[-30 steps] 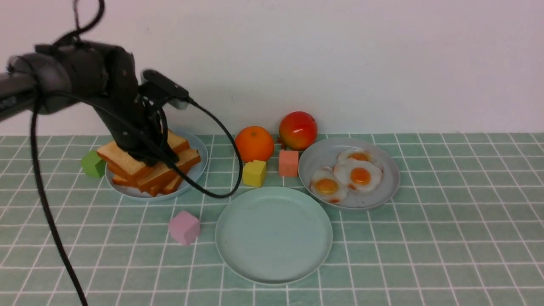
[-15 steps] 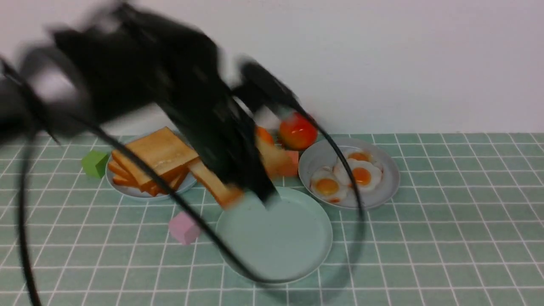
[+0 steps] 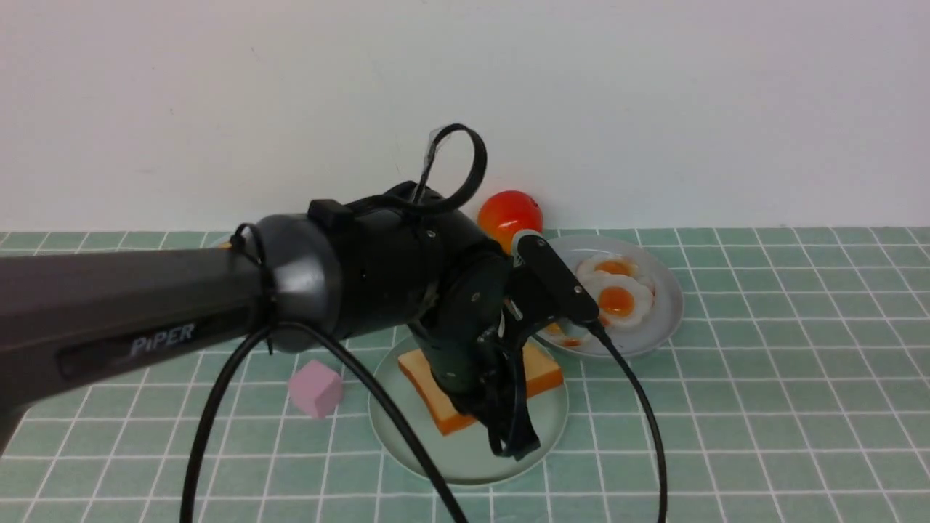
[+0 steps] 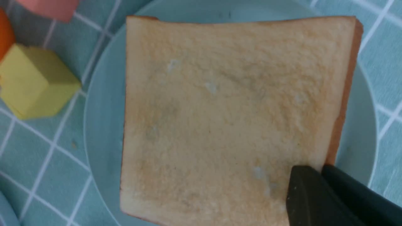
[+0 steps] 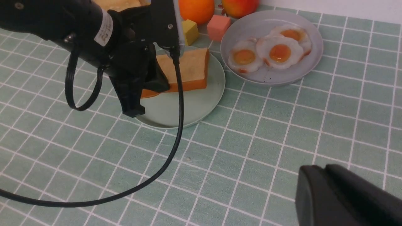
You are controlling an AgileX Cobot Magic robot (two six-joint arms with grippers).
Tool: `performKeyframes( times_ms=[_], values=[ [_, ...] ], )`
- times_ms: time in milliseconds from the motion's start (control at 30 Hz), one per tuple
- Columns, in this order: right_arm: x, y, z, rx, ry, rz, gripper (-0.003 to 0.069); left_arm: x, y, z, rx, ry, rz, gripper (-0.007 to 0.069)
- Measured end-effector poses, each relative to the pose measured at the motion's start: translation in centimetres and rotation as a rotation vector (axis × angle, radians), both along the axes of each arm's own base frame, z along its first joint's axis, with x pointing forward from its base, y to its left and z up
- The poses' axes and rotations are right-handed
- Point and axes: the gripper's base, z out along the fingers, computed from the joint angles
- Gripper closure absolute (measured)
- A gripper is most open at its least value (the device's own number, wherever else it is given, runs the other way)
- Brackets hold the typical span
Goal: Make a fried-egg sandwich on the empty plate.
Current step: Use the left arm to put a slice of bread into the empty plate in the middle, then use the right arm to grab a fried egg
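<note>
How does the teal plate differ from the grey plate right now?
The teal plate has one toast slice held just over it; the grey plate holds three fried eggs. The teal plate lies nearer the robot, the grey plate farther back and rightward. Both are round with low rims.

The left arm [image 3: 145, 319] swung away from the toast pile [image 5: 119, 3] near the far-left corner of the table [image 3: 763, 407] and across to the plate [image 3: 407, 443] at the table's middle, nearer the front edge. It brought one toast slice [image 3: 421, 374] with it. The plate, bare before, came to have that slice held tilted just over it, with the left gripper [image 3: 512, 439] closed on one corner. In the front view the arm came to hide the pile and part of the nearest small egg [image 5: 244, 57].
</note>
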Motion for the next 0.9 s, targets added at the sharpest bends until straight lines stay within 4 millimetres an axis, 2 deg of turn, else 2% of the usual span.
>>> performKeyframes(
  times_ms=[67,167,400,500,633,733,767,833,900],
  values=[
    [0.0,0.0,0.0,0.0,0.0,0.0,0.0599,0.0,0.0,0.0,-0.003,-0.003,-0.001,0.0601],
    [0.0,0.0,0.0,0.0,0.0,0.0,0.0596,0.1,0.0,0.0,0.003,-0.01,-0.005,0.0542],
    [-0.1,0.0,-0.1,-0.002,0.009,0.003,0.0587,0.2,0.1,0.1,0.025,-0.03,-0.018,0.0345],
    [-0.1,0.0,-0.1,-0.002,0.014,0.005,0.0584,0.2,0.2,0.0,0.027,-0.024,-0.009,0.0306],
    [-0.1,0.1,-0.1,0.006,0.018,0.008,0.058,-0.2,0.4,0.6,0.038,0.017,0.035,0.0305],
    [0.6,0.3,-0.2,0.034,0.05,0.002,0.0578,-1.1,0.6,3.5,-0.04,0.038,0.115,0.0377],
    [1.5,0.6,-0.3,0.039,0.079,-0.001,0.0577,-1.8,0.9,5.8,-0.11,0.025,0.145,0.0438],
    [3.5,1.0,-0.9,0.04,0.126,-0.009,0.0574,-3.1,1.7,9.3,-0.206,-0.011,0.156,0.0534],
    [5.9,1.4,-1.7,0.039,0.18,-0.023,0.0571,-4.9,3.3,13.1,-0.305,-0.063,0.155,0.0627]
  ],
)
